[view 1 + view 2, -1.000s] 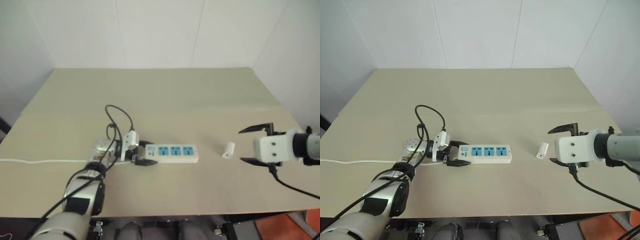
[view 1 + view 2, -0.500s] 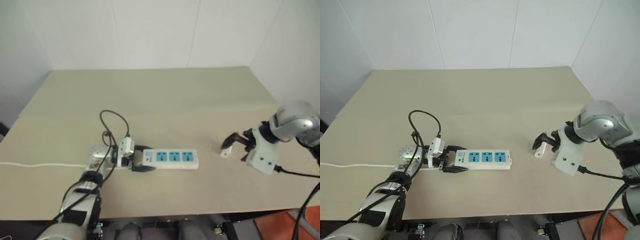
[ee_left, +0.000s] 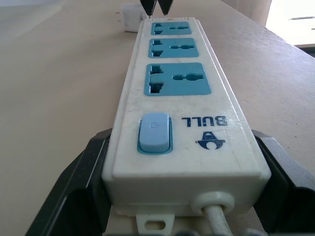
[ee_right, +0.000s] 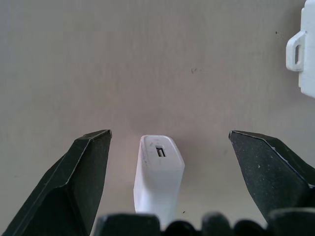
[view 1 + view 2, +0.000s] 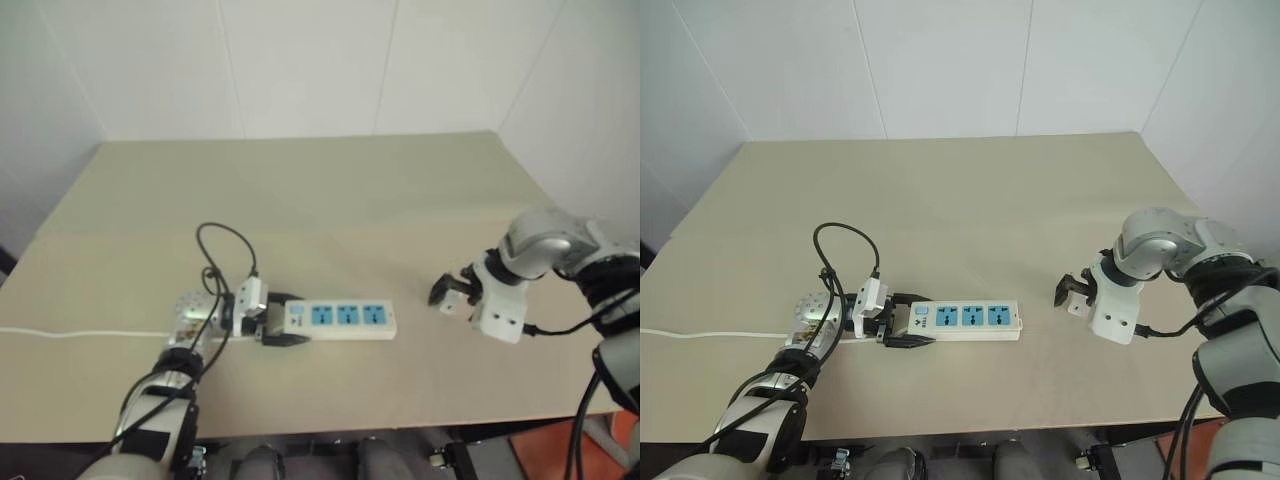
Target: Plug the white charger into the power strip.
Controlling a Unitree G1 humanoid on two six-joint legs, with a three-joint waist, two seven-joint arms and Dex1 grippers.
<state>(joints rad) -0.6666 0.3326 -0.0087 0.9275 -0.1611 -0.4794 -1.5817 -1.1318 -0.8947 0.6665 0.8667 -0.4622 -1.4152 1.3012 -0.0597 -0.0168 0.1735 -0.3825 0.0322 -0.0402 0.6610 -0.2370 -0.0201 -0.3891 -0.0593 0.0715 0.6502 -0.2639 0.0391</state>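
Right end effector (image 4: 167, 147), fingers apart, has swung down to straddle the white charger (image 4: 158, 179); left stays clamped on the power strip (image 3: 179, 98).

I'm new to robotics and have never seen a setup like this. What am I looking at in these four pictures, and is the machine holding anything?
It is a two-armed humanoid robot at a beige table. The two wide pictures come from cameras in its head, looking down over its arms. The two close-ups come from cameras on its wrists. The left gripper is shut on the switch end of the power strip, a white bar with three blue sockets; the left wrist view looks along that strip. The right gripper points down with its fingers open on either side of the white charger, which lies on the table, not yet gripped.
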